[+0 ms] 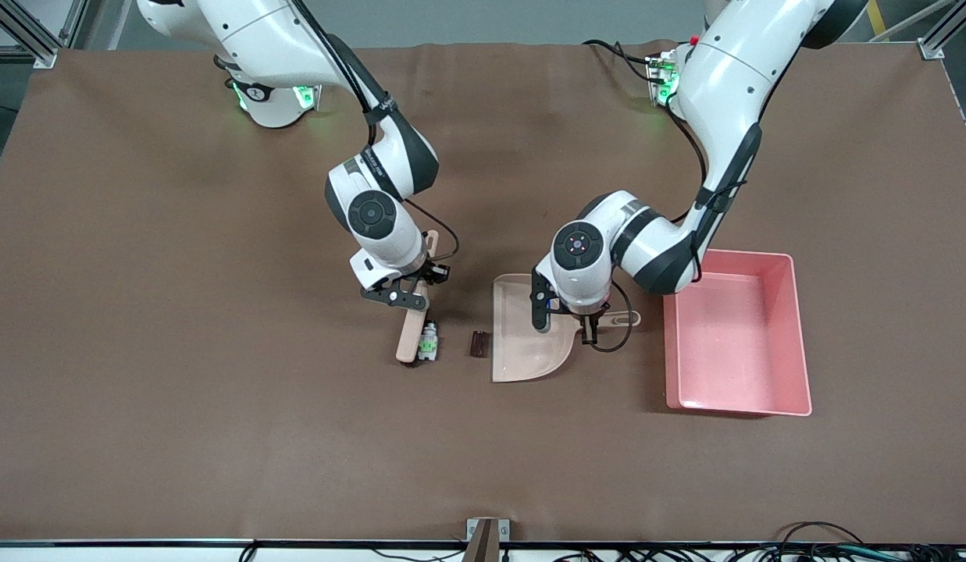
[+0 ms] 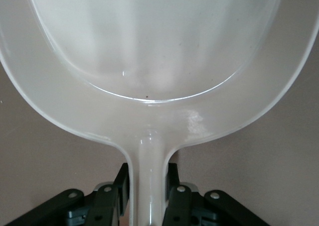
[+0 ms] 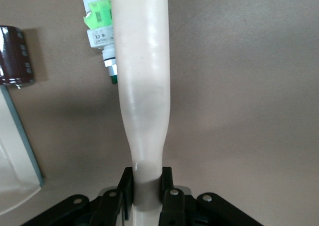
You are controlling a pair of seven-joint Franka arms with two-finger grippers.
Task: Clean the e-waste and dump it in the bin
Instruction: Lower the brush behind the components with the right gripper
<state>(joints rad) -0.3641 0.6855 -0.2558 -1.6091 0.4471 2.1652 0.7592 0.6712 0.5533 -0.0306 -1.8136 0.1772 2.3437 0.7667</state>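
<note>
In the front view, a beige brush (image 1: pixel 411 332) is gripped by the right gripper (image 1: pixel 415 293), touching the white-grey component (image 1: pixel 428 344); the dark block (image 1: pixel 479 344) lies just beside the flat dustpan (image 1: pixel 522 343), whose handle is clamped by the left gripper (image 1: pixel 589 328). The pink bin (image 1: pixel 734 332) stands toward the left arm's end.

In the left wrist view, the glossy dustpan (image 2: pixel 159 52) handle is pinched.

In the right wrist view, "220V" is read on the component (image 3: pixel 98 22); the ribbed block (image 3: pixel 16 56) lies near

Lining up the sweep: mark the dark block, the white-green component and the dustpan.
dark block (image 1: pixel 479 344), front view, its middle.
white-green component (image 1: pixel 428 343), front view, green middle band.
dustpan (image 1: pixel 522 355), front view, bare pan floor.
</note>
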